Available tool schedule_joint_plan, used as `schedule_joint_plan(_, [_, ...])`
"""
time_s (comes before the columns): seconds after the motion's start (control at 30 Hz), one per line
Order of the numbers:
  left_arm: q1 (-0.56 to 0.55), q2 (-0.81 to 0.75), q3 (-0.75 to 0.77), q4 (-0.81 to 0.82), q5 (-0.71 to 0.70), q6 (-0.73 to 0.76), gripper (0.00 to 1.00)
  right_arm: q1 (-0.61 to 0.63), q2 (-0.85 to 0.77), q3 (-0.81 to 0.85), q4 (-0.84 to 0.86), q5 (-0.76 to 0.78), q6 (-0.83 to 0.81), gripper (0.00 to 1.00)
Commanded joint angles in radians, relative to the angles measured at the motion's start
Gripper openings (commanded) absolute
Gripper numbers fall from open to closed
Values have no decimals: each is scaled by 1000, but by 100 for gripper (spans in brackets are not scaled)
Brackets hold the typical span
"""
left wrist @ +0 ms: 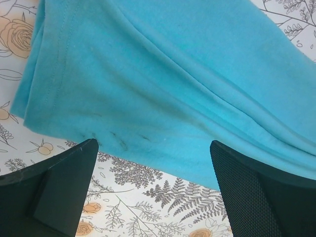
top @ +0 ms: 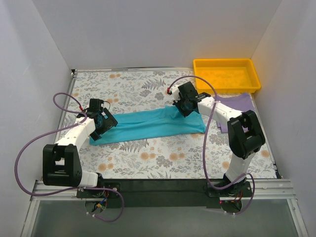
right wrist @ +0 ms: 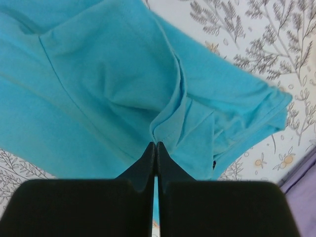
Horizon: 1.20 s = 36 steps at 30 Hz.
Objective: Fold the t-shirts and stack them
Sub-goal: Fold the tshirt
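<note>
The teal t-shirt (top: 148,126) lies folded into a long band across the middle of the floral table. My left gripper (top: 101,121) hovers open over the shirt's left end, and its hem (left wrist: 123,98) runs between the wide-set fingers (left wrist: 69,182). My right gripper (top: 186,104) is at the shirt's far right end. It is shut, and a raised fold of teal cloth (right wrist: 170,118) is gathered at its tips (right wrist: 156,144). The lavender t-shirt (top: 242,104) lies at the right, partly hidden behind my right arm; a corner of it (right wrist: 303,197) shows in the right wrist view.
A yellow plastic tray (top: 224,61) stands at the back right corner. White walls close in the table on the left, back and right. The floral tablecloth (top: 148,158) is bare in front of the teal shirt.
</note>
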Motion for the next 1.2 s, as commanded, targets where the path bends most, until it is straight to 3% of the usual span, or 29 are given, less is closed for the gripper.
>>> schedule_joint_plan(0.0, [4, -44, 21, -16, 28, -5, 89, 41, -82, -79, -2, 107, 21, 1])
schedule_joint_plan(0.23, [4, -62, 13, -16, 38, -12, 89, 98, -180, -139, -4, 217, 17, 1])
schedule_joint_plan(0.47, [4, -74, -19, -9, 50, -16, 89, 131, -212, -229, -20, 190, 32, 2])
schedule_joint_plan(0.5, [4, -79, -22, -7, 50, -16, 90, 133, -211, -251, -25, 178, 38, 5])
schedule_joint_plan(0.7, [4, -88, -51, -6, 58, -15, 89, 124, -197, -242, -57, 23, 101, 28])
schedule_joint_plan(0.83, [4, -102, -62, -7, 56, -13, 89, 56, -169, -86, -73, -133, 177, 42])
schedule_joint_plan(1.17, [4, -131, -68, -18, 85, 5, 89, -99, 71, 116, -42, -361, 194, 45])
